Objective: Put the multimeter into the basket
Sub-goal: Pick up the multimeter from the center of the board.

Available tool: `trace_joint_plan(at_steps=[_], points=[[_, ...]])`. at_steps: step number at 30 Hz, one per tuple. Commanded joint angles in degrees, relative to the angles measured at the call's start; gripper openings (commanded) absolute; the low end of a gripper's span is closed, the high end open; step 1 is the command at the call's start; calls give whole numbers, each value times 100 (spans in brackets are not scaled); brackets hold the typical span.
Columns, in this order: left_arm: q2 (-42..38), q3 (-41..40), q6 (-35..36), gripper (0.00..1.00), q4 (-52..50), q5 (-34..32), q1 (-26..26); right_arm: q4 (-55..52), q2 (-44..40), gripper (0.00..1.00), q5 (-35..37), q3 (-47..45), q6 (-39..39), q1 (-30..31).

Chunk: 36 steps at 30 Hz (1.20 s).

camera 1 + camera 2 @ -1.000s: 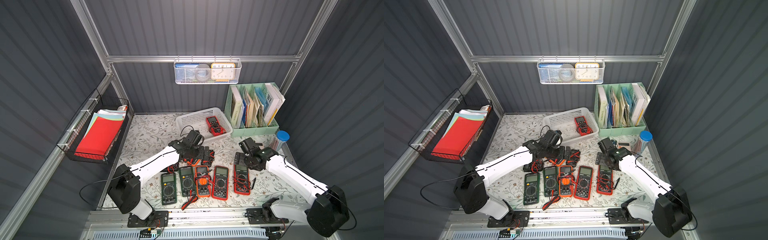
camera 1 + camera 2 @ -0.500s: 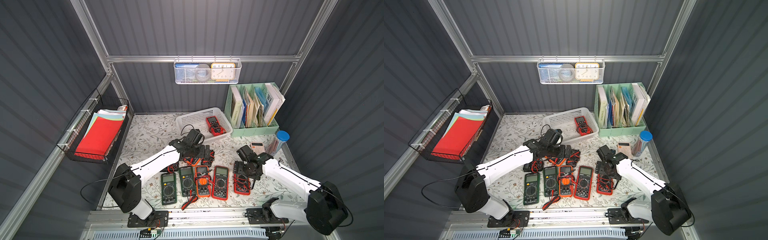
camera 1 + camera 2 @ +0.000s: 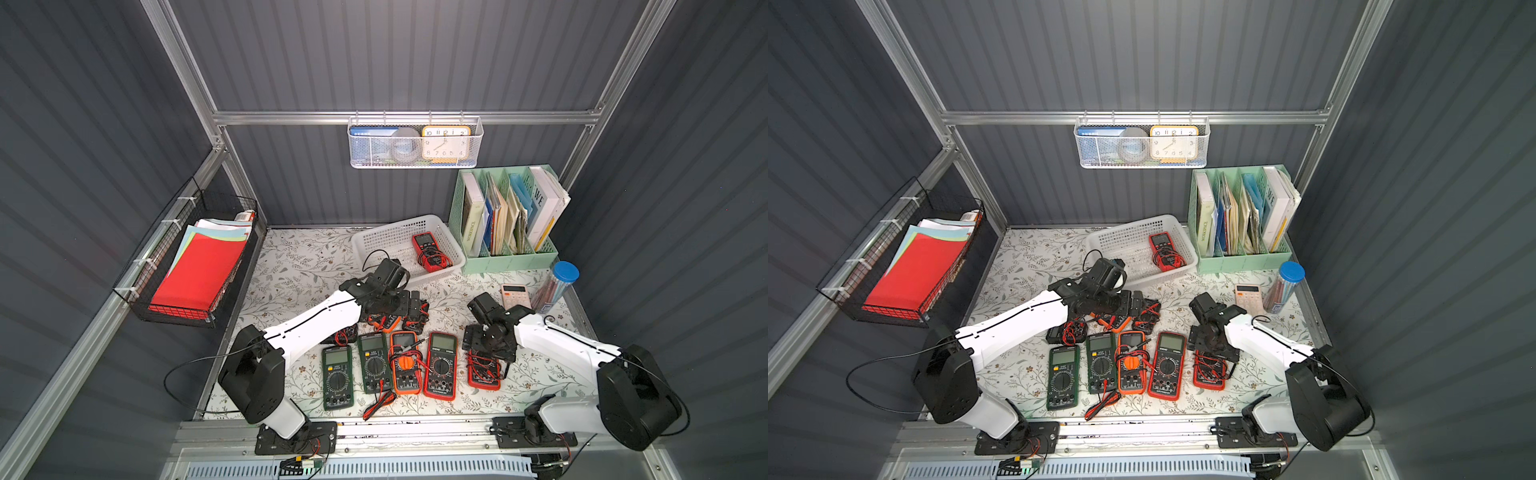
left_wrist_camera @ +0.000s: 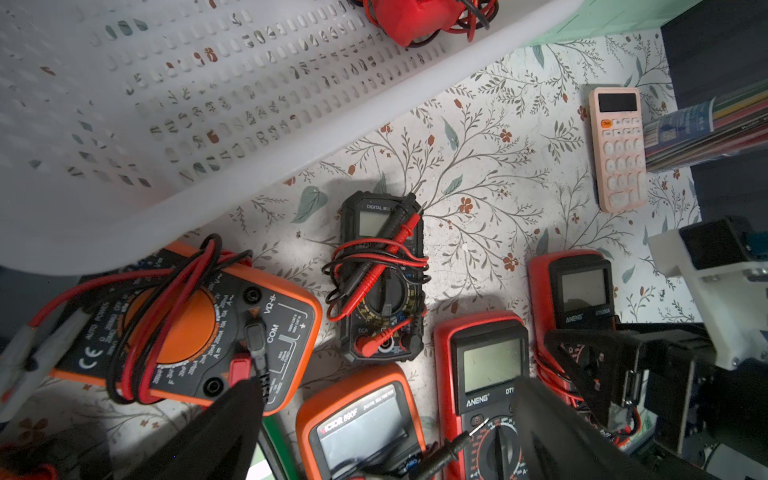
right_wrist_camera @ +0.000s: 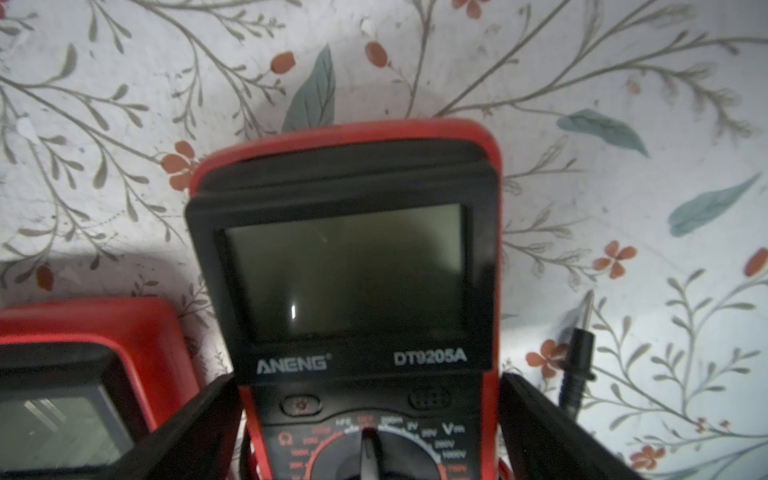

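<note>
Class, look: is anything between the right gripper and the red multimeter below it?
Nothing visible. The right gripper stands open astride the red-cased rectangular ANENG multimeter, jaws either side; a black test probe lies on the floral cloth outside them.

left arm (image 3: 316, 324) stretched forward, low | left gripper (image 4: 386, 436) jaws spread wide | right arm (image 3: 552, 336) angled inward, wrist pitched down | right gripper (image 5: 370, 432) jaws fully apart

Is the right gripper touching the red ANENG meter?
Cannot tell. In the right wrist view the right gripper is open, its fingers flanking the red ANENG multimeter. Their edges meet its sides with neither gap nor contact plain. Both top views hide the fingertips.
</note>
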Motion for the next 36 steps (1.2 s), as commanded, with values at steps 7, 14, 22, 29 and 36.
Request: trace_joint_plan(at_steps=[7, 14, 22, 29, 36], points=[[137, 218, -62, 99, 28, 88, -37, 418, 613, 98, -172, -192, 36, 40], [126, 246, -74, 99, 19, 77, -38, 594, 965, 98, -358, -143, -21, 39], [117, 288, -70, 99, 12, 68, -38, 844, 1288, 95, -604, -163, 45, 38], [100, 322, -62, 99, -7, 60, -36, 646, 817, 71, -418, -119, 75, 49], [152, 401, -75, 99, -8, 79, -38, 58, -34, 58, 95, 121, 39, 46]])
